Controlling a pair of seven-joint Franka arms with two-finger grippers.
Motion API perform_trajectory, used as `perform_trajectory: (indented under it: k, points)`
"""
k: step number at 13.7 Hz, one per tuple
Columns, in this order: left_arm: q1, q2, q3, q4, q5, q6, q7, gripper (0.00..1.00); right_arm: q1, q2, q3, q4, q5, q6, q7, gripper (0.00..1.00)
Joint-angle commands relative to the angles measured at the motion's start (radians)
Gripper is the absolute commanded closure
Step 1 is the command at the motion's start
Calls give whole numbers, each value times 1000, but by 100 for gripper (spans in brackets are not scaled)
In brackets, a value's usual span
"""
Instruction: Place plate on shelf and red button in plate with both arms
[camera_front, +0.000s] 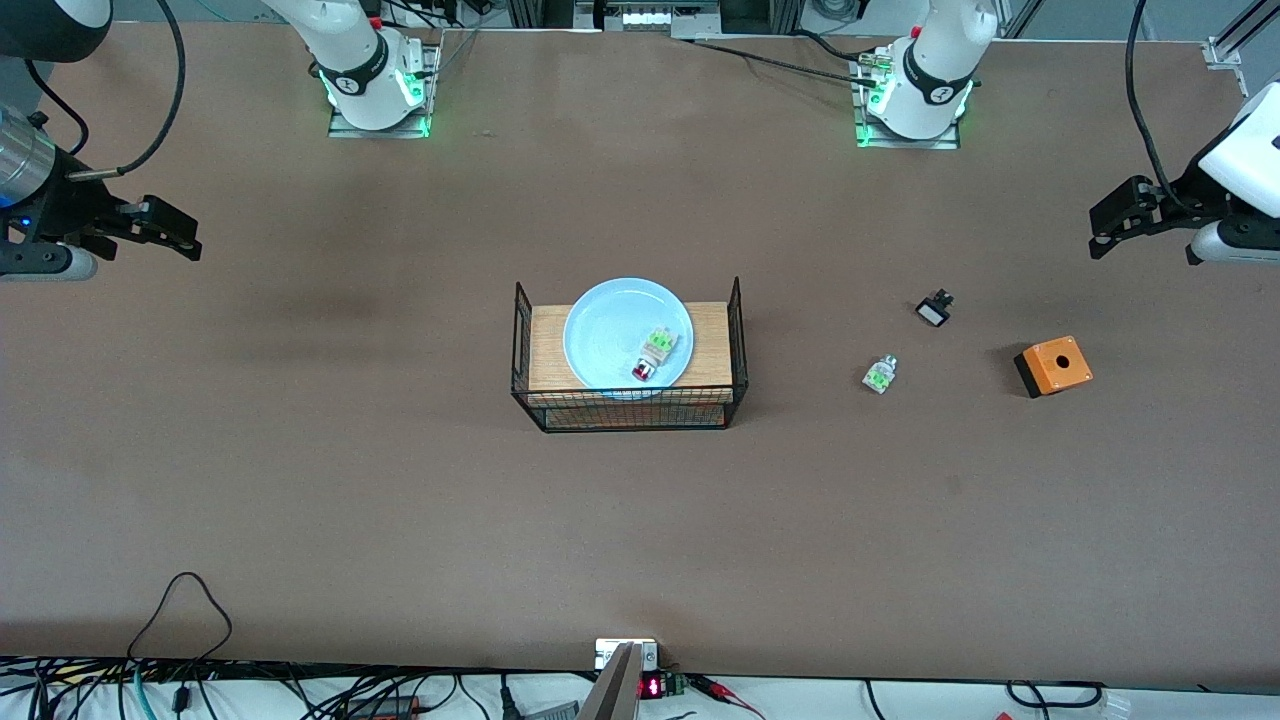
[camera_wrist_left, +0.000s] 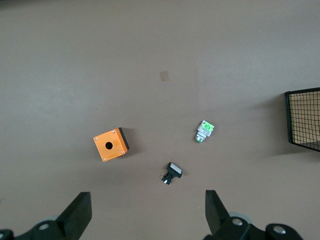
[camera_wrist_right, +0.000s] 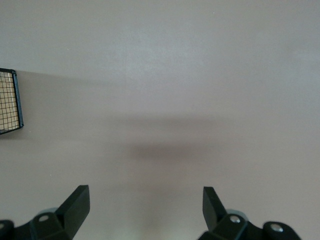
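Plate (camera_front: 627, 335) on board in wire rack, red button (camera_front: 651, 355) on it, long axis 1-to-7 o'clock; left pincer (camera_front: 1125, 222) and right pincer (camera_front: 160, 232) released, empty, well apart at tabletop ends.

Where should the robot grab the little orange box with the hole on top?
Probably from straight above, jaws closing on two opposite flat side walls of the orange box. It sits flat on the table with bare space all around, and its sides are straight. The open left gripper hovers at that end of the table.

Even overhead light, soft shadows, sharp.
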Motion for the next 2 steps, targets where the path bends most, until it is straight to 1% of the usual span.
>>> perform_trajectory:
  k: [1,2]
  points:
    - [8,15,1,37,-20,-51,20,0,-6,-17,0,-12,12,5,-17,0]
    - [8,15,1,37,-18,-56,19,0,-6,-17,0,-12,12,7,-20,0]
